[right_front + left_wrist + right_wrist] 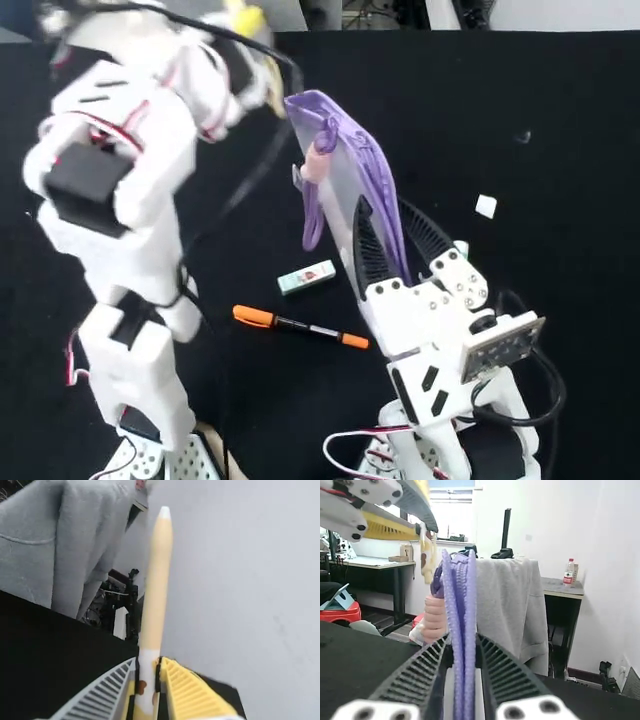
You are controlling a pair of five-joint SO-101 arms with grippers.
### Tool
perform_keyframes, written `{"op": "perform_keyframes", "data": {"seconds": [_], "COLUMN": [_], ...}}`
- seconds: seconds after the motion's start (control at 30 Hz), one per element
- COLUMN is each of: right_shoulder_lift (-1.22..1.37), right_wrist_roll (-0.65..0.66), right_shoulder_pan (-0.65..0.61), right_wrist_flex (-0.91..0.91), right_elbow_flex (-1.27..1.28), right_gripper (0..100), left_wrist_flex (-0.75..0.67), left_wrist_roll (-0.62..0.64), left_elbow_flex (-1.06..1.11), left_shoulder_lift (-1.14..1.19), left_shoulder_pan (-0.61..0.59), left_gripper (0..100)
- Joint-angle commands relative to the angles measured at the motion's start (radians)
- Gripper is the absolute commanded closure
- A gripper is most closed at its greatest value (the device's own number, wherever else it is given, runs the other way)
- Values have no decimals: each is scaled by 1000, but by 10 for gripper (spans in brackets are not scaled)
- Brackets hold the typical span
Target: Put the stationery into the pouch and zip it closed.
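While the right arm was raised, right gripper (463, 641) pinched the purple pouch (345, 170) upright above the black table (560, 130). Left arm reared high; left gripper (148, 664) was clamped on a yellow pen (156, 580) beside the pouch's top. Orange marker (300, 327) and small eraser (306, 277) lay on the table below.

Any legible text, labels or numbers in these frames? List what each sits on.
Nothing can be read.
Print on the eraser sleeve: blurred.
Marks on the orange marker barrel: too small.
Label on the bottle on the far desk: too small.
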Motion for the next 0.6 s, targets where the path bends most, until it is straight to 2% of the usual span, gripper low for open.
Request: {"op": "perform_keyframes", "data": {"seconds": [0.0, 0.37, 0.57], "right_shoulder_lift": [-90, -90, -90], "right_wrist_roll": [-9, -31, -31], "right_shoulder_pan": [6, 5, 5], "right_wrist_flex": [-26, 29, 31], "right_elbow_flex": [-62, -101, -102], "right_gripper": [987, 987, 987], "left_wrist_flex": [-63, -95, -95], "left_wrist_roll": [32, 32, 34], "left_elbow_flex": [-33, -28, -33], "left_shoulder_lift": [17, 44, 115], "left_shoulder_pan": [-35, 58, 68], "left_gripper": [971, 971, 971]}}
